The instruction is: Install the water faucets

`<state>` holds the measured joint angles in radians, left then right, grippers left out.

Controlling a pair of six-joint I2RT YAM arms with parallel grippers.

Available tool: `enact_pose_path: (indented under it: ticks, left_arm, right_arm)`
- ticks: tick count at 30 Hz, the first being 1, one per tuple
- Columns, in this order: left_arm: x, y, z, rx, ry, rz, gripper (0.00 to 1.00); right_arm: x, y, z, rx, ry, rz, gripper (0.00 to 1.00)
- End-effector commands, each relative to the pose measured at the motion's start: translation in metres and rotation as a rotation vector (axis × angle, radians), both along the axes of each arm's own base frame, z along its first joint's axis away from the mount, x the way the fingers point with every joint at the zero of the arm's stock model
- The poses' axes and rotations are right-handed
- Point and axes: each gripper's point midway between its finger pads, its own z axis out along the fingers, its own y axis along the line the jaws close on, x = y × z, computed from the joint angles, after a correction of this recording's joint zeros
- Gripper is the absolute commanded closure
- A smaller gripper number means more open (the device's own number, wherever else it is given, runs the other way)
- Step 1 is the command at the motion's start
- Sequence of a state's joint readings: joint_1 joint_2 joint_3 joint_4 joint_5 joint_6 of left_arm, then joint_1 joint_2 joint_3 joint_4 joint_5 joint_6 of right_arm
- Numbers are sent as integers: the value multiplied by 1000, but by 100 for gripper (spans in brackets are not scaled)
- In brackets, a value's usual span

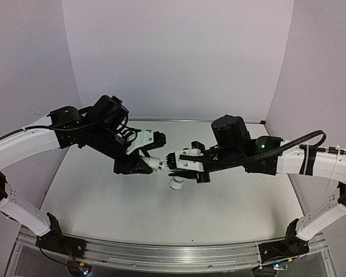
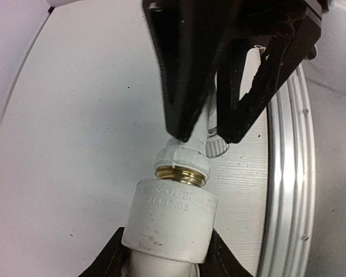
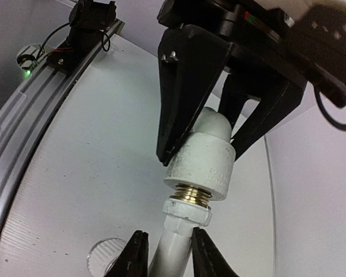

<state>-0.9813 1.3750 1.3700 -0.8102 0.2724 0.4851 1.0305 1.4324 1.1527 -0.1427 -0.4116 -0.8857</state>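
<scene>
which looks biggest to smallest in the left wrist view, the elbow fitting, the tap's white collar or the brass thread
1. elbow fitting, though it is also nearest the camera
2. white collar of the tap
3. brass thread, only a thin band showing

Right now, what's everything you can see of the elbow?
The elbow is a short white plastic fitting, matt, with raised lettering on its socket and a rounded bend behind. A brass male thread shows at its mouth. The left gripper clamps it by the sides, off the table, mouth towards the tap, whose white collar sits against the brass. How deep the thread sits cannot be told.
</scene>
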Motion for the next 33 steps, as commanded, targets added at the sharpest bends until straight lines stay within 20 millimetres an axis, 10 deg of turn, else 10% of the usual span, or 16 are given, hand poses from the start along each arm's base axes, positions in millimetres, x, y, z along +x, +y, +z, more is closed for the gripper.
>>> enact_pose_path:
  ticks: [1, 10, 19, 33]
  left_arm:
    - [10, -27, 81, -206, -412, -207, 100]
    - [35, -13, 59, -394, 234, -119, 100]
    - [-9, -10, 23, -345, 910, -47, 100]
    - [-30, 2, 19, -225, 1361, 197, 100]
  right_arm:
    - [4, 1, 3, -12, 113, -78, 56]
    - [-21, -58, 39, 66, -16, -95, 3]
    - [-15, -83, 26, 38, -385, -64, 2]
    - [-29, -57, 26, 117, -649, 139, 7]
